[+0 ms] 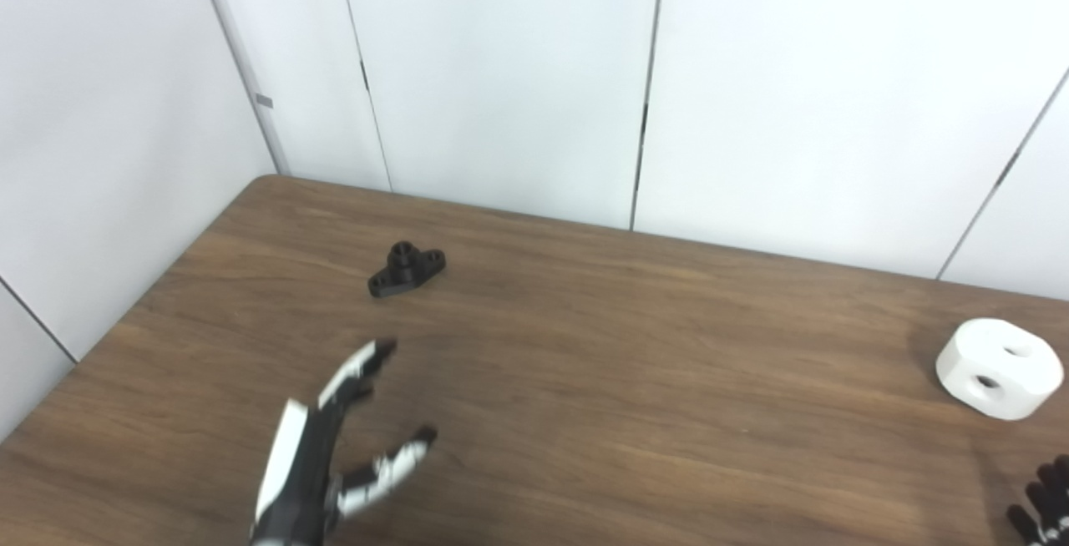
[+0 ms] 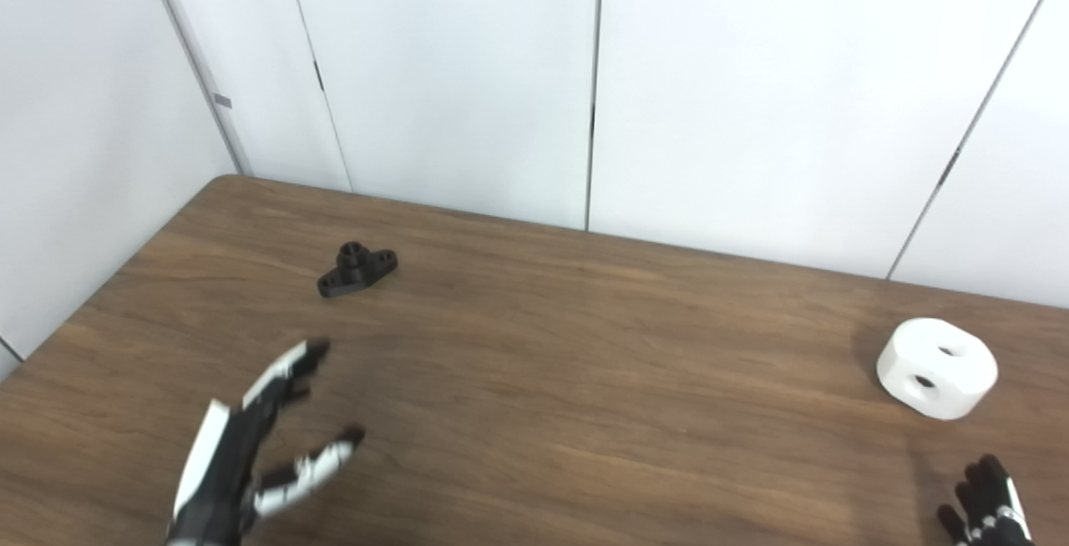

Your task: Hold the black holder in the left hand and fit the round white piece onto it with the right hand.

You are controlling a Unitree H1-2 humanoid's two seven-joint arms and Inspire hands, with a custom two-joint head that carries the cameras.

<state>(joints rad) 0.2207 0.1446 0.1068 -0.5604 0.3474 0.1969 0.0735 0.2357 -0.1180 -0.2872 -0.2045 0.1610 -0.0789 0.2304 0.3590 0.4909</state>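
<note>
The black holder (image 1: 407,270) lies on the brown table (image 1: 635,379) toward the far left, its short round post pointing up. My left hand (image 1: 321,458) is open and empty, fingers spread, hovering near the front left, well short of the holder. The round white piece (image 1: 1000,368) with two holes lies on the table at the far right. Only the fingertips of my right hand (image 2: 985,504) show at the bottom right corner, below the white piece and apart from it; they look spread and hold nothing.
White wall panels (image 1: 501,70) stand right behind the table's far edge and along its left side. The table's left edge runs diagonally well to the left of my left hand.
</note>
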